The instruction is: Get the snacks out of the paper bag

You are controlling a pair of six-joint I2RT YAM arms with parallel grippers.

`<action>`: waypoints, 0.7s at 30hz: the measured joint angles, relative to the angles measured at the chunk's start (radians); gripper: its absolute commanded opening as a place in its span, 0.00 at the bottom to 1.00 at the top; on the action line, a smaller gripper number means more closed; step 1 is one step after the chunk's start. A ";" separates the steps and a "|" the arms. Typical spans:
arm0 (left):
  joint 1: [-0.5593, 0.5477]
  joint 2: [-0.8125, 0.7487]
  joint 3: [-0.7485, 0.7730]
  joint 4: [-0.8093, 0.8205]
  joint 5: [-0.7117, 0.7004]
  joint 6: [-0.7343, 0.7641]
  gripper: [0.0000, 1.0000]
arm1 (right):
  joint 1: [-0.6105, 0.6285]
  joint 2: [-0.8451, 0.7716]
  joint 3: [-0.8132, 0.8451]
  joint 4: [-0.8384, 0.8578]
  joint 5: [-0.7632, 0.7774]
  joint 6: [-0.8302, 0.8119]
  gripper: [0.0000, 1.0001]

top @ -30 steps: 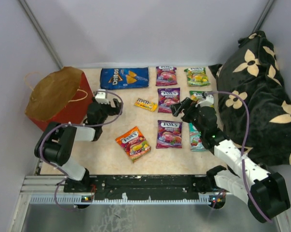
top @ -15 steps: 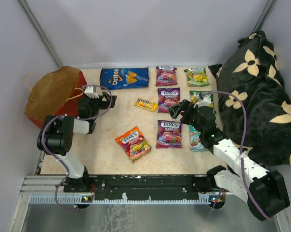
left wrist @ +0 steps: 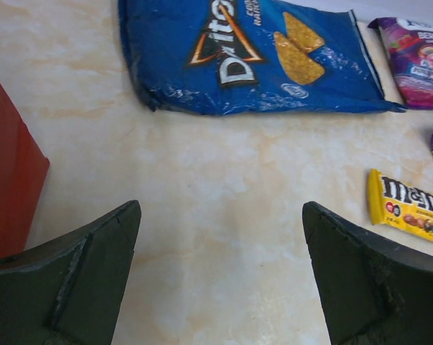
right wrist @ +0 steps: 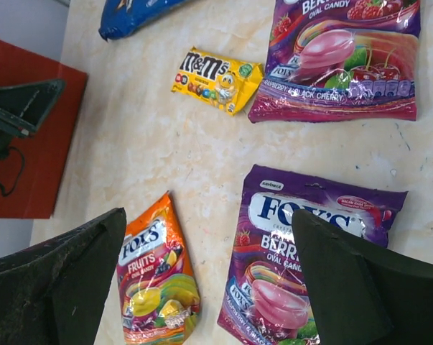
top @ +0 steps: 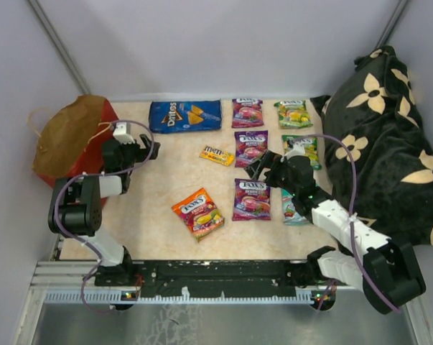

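Note:
The red paper bag (top: pixel 71 134) stands at the far left, its brown inside facing up. Snacks lie flat on the beige table: a blue Doritos bag (top: pixel 185 115), a yellow M&M's packet (top: pixel 217 154), purple packets (top: pixel 250 147), green ones (top: pixel 293 113), a teal one (top: pixel 291 207) and an orange one (top: pixel 198 213). My left gripper (top: pixel 150 147) is open and empty beside the bag's right side (left wrist: pixel 8 180), over bare table (left wrist: pixel 220 208). My right gripper (top: pixel 253 169) is open, empty and above the gap between the orange packet (right wrist: pixel 155 280) and a purple packet (right wrist: pixel 302 266).
A black flower-patterned cloth (top: pixel 381 144) fills the right side. Grey walls close the table at the back and both sides. The arms' mounting rail (top: pixel 216 277) runs along the near edge. The bag's thin handle (top: pixel 101 133) loops near my left wrist.
My left gripper has swung back and left, up close to the bag, and the bag has shifted slightly left. My right gripper has drifted a little left. Both stayed open.

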 measured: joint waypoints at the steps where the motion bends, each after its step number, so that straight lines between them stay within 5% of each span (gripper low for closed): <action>1: 0.012 0.000 0.004 -0.015 0.003 0.008 0.99 | 0.000 0.011 0.003 -0.001 -0.007 -0.003 0.99; 9: 0.066 0.000 0.037 -0.095 0.020 0.049 0.99 | 0.050 0.107 0.091 -0.045 -0.027 -0.092 0.99; 14: 0.084 -0.019 0.067 -0.160 0.058 0.056 1.00 | 0.199 0.186 0.183 -0.091 -0.020 -0.214 0.84; 21: -0.003 -0.258 0.006 -0.182 0.167 -0.156 1.00 | 0.229 0.339 0.262 -0.146 -0.109 -0.328 0.75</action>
